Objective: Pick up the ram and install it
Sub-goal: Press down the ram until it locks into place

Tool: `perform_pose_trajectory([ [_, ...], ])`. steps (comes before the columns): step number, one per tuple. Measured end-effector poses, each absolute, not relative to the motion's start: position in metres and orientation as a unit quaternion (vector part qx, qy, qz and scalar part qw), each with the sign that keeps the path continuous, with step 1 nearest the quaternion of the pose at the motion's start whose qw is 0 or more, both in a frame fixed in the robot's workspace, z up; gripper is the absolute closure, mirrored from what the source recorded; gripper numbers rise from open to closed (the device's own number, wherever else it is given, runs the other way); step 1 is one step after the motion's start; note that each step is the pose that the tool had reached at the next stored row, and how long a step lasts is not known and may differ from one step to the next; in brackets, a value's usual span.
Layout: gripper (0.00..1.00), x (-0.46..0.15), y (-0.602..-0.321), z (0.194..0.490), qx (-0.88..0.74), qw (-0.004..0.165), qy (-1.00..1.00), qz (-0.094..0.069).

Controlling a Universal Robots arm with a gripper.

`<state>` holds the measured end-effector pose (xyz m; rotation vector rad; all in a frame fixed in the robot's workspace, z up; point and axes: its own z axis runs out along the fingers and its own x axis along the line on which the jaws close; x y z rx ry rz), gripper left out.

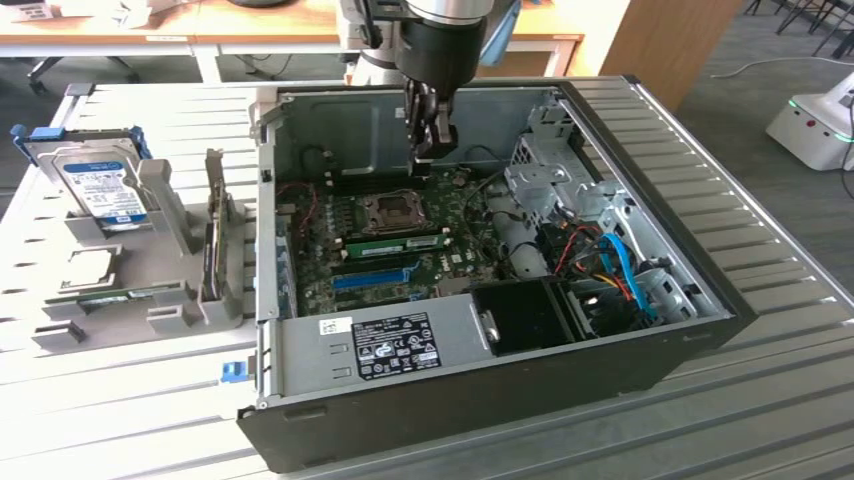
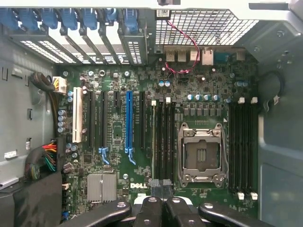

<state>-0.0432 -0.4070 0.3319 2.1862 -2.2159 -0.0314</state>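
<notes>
The ram is a narrow green stick standing on edge in a slot on the motherboard, just in front of the CPU socket. In the wrist view the ram shows as a thin line in the slot nearest the expansion slots. My gripper hangs inside the open case, above the board and behind the socket. It is apart from the ram, shut, with nothing between its fingers. In the wrist view the gripper has its black fingers pressed together just right of the Dell mark.
The open black case lies on a slatted table. Blue cables and a fan shroud crowd the exterior view's right. A grey holder on the exterior view's left carries a hard drive and another green board.
</notes>
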Motion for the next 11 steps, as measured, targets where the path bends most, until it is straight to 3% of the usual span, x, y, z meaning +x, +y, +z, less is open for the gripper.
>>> perform_pose_trajectory([
  [11,0.90,-0.0438,-0.4072,0.3343,0.702,0.011,-0.712,-0.007],
])
